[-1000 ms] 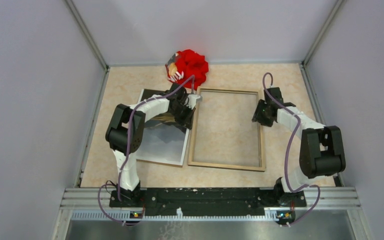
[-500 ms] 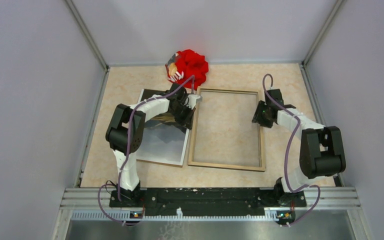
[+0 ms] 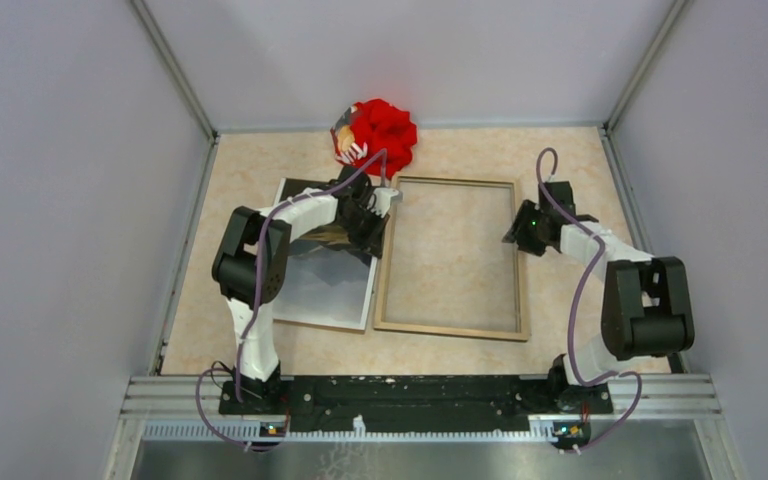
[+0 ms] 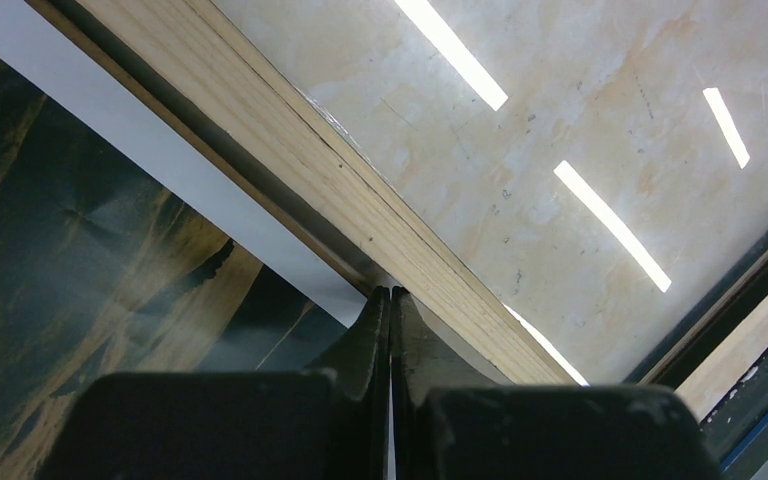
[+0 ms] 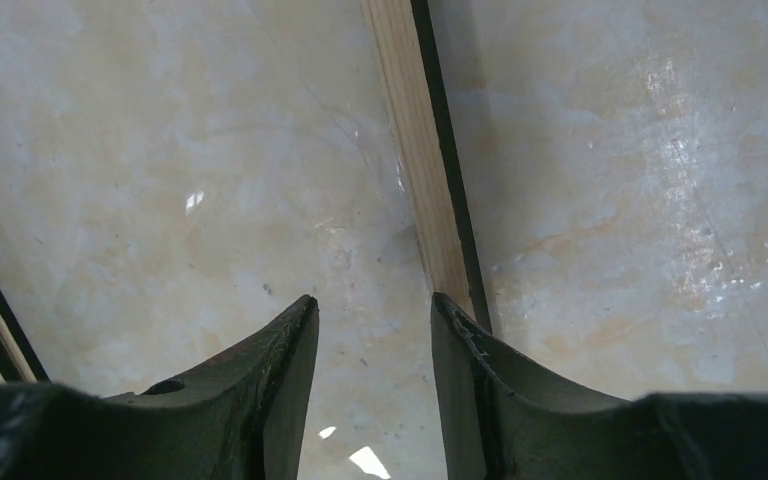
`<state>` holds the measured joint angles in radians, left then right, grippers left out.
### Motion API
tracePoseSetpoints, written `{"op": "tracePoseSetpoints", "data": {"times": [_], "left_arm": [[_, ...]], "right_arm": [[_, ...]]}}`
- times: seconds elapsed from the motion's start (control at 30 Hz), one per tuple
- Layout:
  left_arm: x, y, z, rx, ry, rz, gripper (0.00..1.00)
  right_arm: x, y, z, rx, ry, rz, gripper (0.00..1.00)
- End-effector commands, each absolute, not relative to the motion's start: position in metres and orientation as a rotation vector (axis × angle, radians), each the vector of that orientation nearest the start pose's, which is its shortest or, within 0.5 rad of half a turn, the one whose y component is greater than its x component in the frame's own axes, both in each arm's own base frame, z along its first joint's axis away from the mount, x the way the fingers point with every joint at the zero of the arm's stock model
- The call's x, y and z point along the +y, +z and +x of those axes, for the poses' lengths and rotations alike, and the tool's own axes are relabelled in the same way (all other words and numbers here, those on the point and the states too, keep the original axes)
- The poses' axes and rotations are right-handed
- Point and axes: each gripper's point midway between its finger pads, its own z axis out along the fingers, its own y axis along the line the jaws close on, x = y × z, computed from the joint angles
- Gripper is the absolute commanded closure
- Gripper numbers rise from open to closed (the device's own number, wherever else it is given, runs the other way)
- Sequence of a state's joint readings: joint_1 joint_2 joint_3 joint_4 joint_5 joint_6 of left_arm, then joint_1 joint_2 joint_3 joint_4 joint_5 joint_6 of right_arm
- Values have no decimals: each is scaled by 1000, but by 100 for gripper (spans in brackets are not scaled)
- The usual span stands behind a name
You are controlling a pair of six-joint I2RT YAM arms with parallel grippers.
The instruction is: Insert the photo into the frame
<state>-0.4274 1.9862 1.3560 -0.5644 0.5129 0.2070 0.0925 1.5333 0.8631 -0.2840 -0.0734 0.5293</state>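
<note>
Left claw (image 4: 390, 300): stood pinched shut at the seam between photo (image 4: 80, 250) and frame (image 4: 290, 160), probably to nudge the print.
Right claw (image 5: 370, 310): hung parted above the frame's right rail, likely to brace it.
Photo: lay picture-up, left, against the frame's left rail.
Frame: lay centre, wood side up.

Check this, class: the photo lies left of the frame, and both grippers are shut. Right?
Only the left gripper is shut; the right wrist view shows the right gripper open, over a rail of the frame. The photo does lie left of it.
</note>
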Motion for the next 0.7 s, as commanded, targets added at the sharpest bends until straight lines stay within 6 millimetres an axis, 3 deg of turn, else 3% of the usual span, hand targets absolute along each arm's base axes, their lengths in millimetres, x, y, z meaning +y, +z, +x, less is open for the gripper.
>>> {"op": "tracePoseSetpoints", "data": {"times": [0.0, 0.27, 0.4, 0.47, 0.67], "left_arm": [[-247, 24, 346, 2521, -769, 992, 100], [-247, 25, 345, 2516, -767, 995, 100], [-246, 26, 345, 2516, -763, 995, 100], [-245, 26, 345, 2517, -759, 997, 100], [-246, 28, 344, 2512, -762, 996, 100]], "right_arm": [[117, 80, 348, 2446, 717, 497, 55], [137, 132, 352, 2321, 924, 467, 55], [140, 145, 349, 2294, 966, 460, 56], [132, 146, 348, 2304, 893, 469, 55], [82, 119, 337, 2407, 476, 501, 49]]}}
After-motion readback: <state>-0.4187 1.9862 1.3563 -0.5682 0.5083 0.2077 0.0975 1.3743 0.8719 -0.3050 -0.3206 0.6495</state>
